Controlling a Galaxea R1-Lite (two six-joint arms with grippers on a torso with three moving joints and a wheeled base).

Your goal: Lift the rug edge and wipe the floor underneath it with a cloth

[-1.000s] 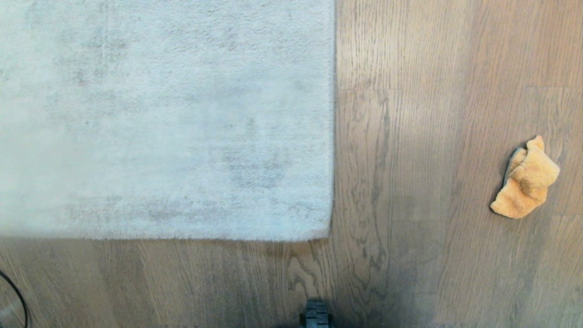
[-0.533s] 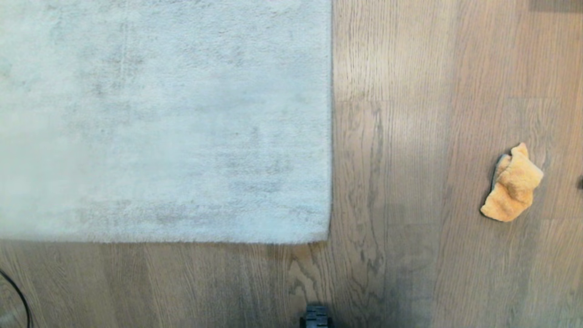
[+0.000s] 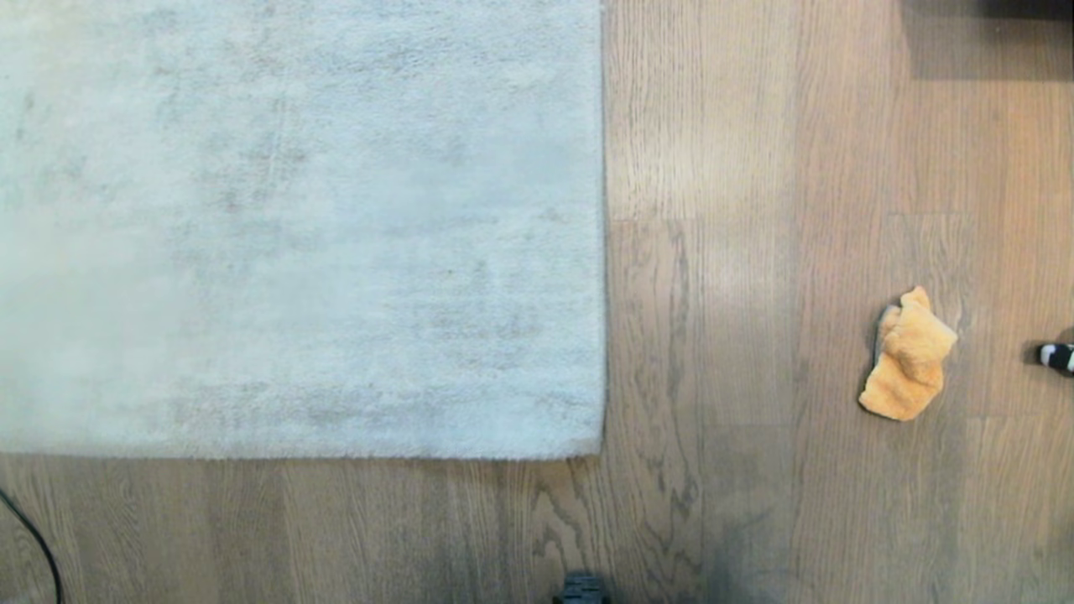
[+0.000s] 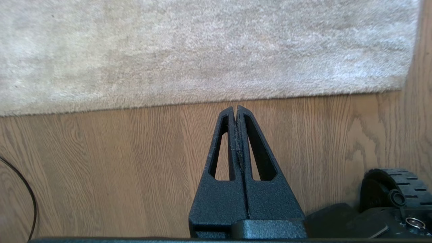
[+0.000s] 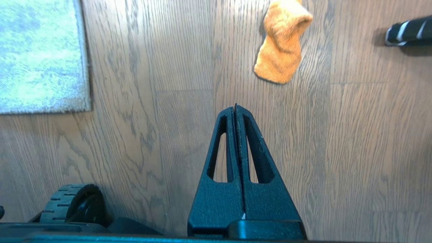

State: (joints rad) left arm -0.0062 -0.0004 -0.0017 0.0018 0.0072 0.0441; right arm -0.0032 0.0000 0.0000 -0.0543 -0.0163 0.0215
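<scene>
Ahead of the right gripper (image 5: pixel 235 107), its two fingers pressed together, one orange cloth (image 5: pixel 280 50) lay crumpled on the floor (image 3: pixel 755 294). Beyond the left gripper (image 4: pixel 236 109), likewise closed and empty, one rug edge (image 4: pixel 202 101) lay flat. One striped object (image 5: pixel 406 32) sat near the cloth.

No writing, label, brand, number or sign can be read on anything in these views.
</scene>
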